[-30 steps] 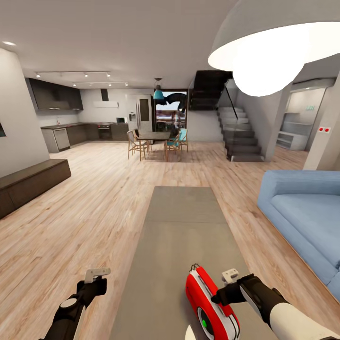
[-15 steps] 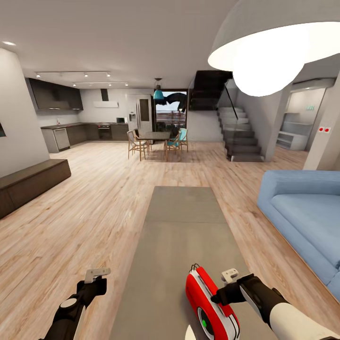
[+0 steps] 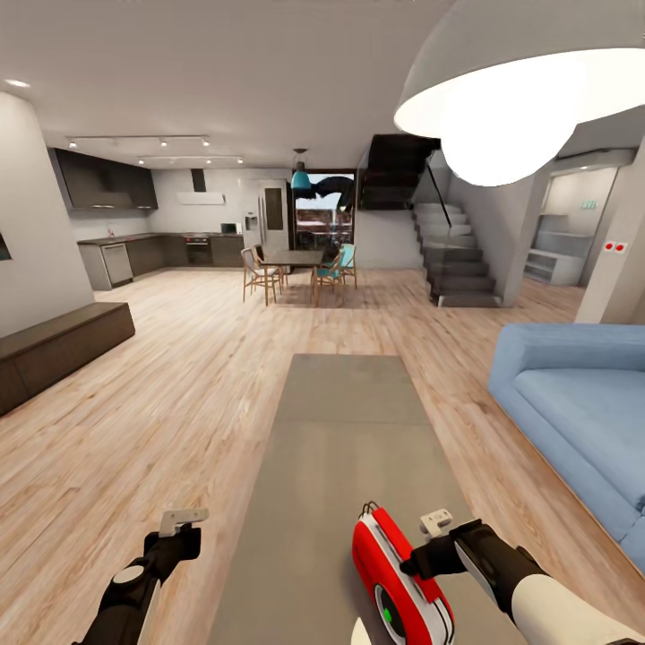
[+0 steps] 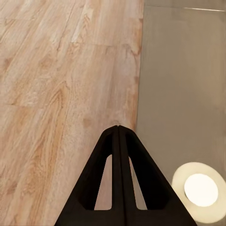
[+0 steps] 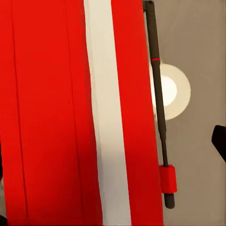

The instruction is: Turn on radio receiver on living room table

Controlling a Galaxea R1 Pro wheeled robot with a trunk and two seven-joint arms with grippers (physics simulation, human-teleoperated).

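The red radio receiver [image 3: 399, 582] with its white front panel stands near the close end of the long grey table [image 3: 345, 421]; a green spot shows on its round dial. My right gripper [image 3: 414, 566] sits against the radio's right side, and in the right wrist view the red and white body [image 5: 70, 113] lies close up with the thin antenna [image 5: 160, 117] beside it. One dark fingertip [image 5: 219, 141] stands off from the body, so the jaws are apart. My left gripper [image 3: 186, 537] hangs over the wood floor just left of the table edge, its fingers [image 4: 106, 155] pressed together and holding nothing.
A blue sofa [image 3: 582, 421] runs along the right of the table. A dark low bench [image 3: 54, 345] lines the left wall. Dining table and chairs [image 3: 296, 269], kitchen and stairs [image 3: 457, 260] lie far ahead. A white dome lamp [image 3: 520, 81] hangs above.
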